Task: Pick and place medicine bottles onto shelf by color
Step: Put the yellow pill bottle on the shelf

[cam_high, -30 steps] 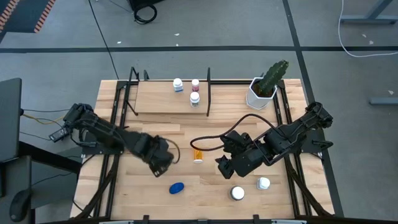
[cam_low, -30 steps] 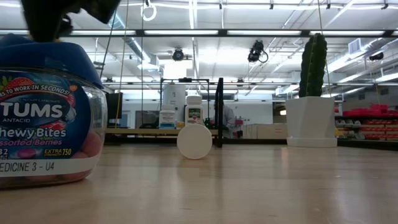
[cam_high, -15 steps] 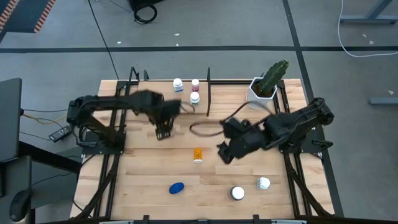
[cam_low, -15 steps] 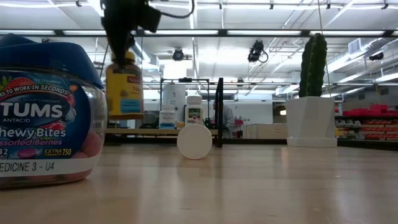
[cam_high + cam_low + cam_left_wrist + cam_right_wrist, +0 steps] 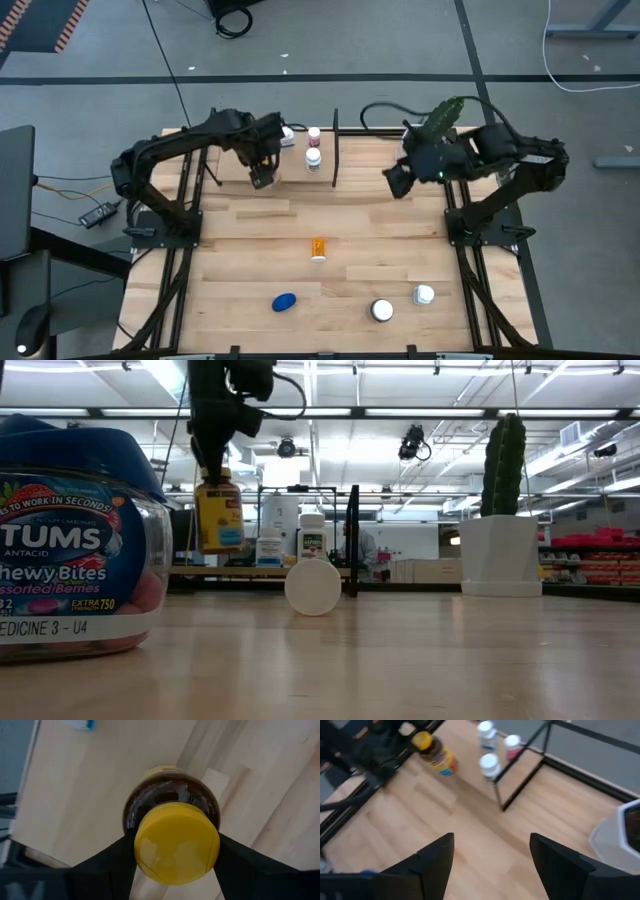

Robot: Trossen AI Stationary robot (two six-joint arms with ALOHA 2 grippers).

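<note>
A dark left gripper [image 5: 219, 460] hangs from above, clamped on the lid of an amber bottle [image 5: 220, 512] held above the wooden table [image 5: 400, 650]. A blue Tums jar [image 5: 72, 545] fills the near left. Farther back lie a white round cap [image 5: 313, 587], small bottles [image 5: 313, 537] and a potted cactus [image 5: 501, 510].

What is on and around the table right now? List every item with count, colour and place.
amber bottle: one, yellow lid, held over the shelf
shelf bottles: three, white-capped, on the shelf's back part
orange bottle: one, table middle
blue bottle: one, front
white bottles: two, front right
cactus pot: one, white, back right
left pincer: shut on the amber bottle
right pincer: open, raised near the cactus
</note>
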